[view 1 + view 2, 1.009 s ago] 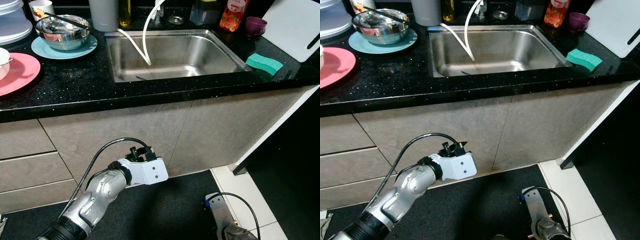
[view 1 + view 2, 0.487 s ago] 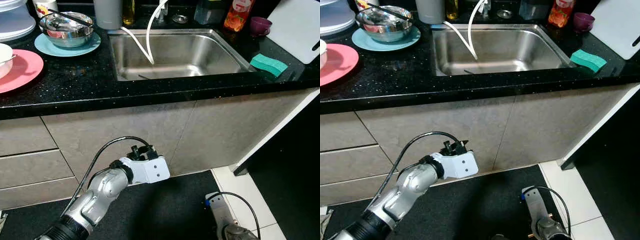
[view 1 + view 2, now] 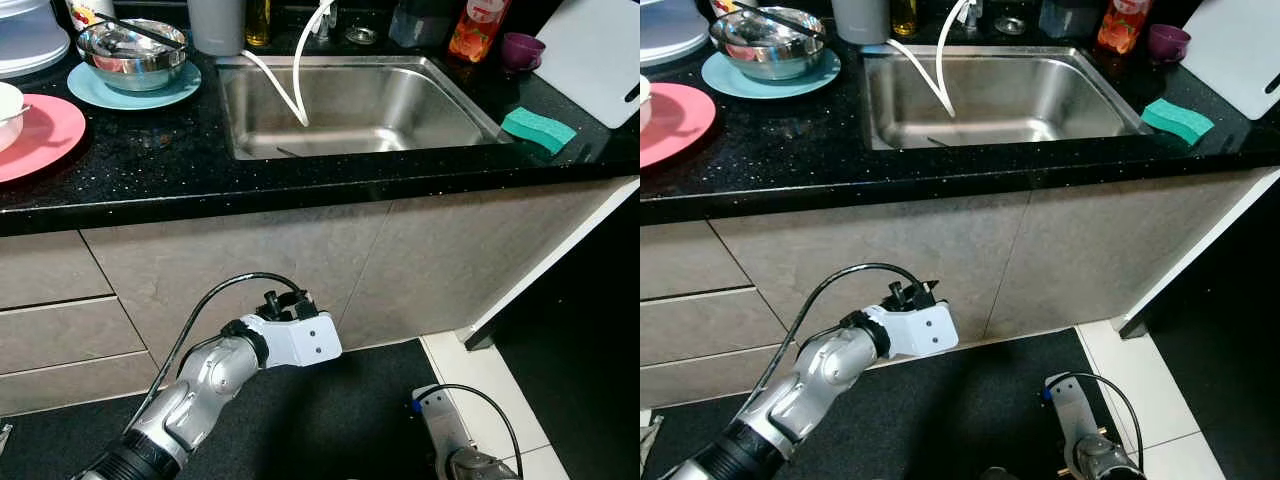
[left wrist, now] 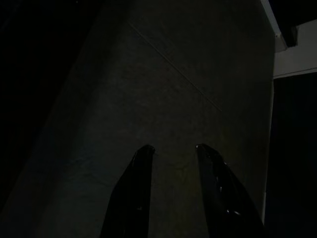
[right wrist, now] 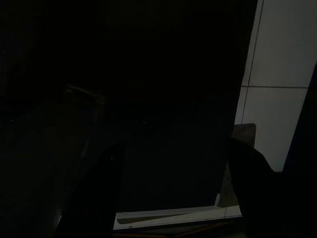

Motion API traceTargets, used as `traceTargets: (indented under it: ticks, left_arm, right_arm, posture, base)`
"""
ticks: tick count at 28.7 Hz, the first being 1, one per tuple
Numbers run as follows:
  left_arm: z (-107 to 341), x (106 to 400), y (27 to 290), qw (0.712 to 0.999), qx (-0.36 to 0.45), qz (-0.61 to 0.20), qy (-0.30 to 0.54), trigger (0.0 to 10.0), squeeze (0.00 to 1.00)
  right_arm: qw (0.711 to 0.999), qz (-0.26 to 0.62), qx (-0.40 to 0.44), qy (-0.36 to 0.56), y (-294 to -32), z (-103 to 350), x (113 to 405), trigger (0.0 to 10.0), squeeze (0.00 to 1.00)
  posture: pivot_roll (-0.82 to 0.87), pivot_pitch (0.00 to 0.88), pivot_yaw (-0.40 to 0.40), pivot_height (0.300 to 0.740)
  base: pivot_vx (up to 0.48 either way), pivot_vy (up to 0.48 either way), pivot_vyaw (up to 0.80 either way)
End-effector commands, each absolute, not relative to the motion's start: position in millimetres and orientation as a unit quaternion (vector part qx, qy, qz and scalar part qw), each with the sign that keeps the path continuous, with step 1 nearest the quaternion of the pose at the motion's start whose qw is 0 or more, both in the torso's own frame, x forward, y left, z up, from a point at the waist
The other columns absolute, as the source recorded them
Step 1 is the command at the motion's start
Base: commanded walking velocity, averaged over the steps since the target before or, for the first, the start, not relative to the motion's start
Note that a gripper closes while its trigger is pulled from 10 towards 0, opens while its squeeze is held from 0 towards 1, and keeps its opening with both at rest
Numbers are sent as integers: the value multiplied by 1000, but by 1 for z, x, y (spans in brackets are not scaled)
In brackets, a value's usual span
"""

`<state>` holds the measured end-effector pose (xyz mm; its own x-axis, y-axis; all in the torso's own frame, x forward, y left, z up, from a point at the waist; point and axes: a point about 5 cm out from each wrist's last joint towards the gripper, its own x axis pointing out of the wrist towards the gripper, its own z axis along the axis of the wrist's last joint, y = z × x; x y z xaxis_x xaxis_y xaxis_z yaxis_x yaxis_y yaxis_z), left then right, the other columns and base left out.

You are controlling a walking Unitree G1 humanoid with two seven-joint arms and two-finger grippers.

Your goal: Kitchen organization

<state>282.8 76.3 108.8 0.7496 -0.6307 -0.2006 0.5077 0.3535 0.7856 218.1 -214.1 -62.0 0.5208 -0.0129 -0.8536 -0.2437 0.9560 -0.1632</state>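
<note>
black speckled counter (image 3: pixel 150 160) | pink plate (image 3: pixel 40 140) | green sponge (image 3: pixel 538 130)

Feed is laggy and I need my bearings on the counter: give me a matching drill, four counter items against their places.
Items:
1. green sponge
2. steel bowl
3. pink plate
4. purple cup

Places:
A. on the blue plate, left of the sink
B. counter's front edge, right of the sink
C. back of the counter, beside the white cutting board
D. far left of the counter

Pairs: 1-B, 2-A, 3-D, 4-C
</note>
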Motion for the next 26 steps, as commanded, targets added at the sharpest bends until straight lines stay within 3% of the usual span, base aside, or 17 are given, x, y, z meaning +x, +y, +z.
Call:
traceTargets:
  ticks: [1, 26]
  left_arm:
    - [106, 281, 72, 816, 453, -352, -63, 10000, 0]
    - [108, 283, 71, 815, 454, -354, -62, 10000, 0]
  right_arm:
    - [856, 62, -137, 494, -221, -64, 213, 10000, 0]
    - [855, 65, -137, 495, -221, -62, 215, 10000, 0]
  posture:
    - [193, 148, -107, 740]
    - [205, 154, -108, 740]
  base:
    - [0, 0, 0]
    - [0, 0, 0]
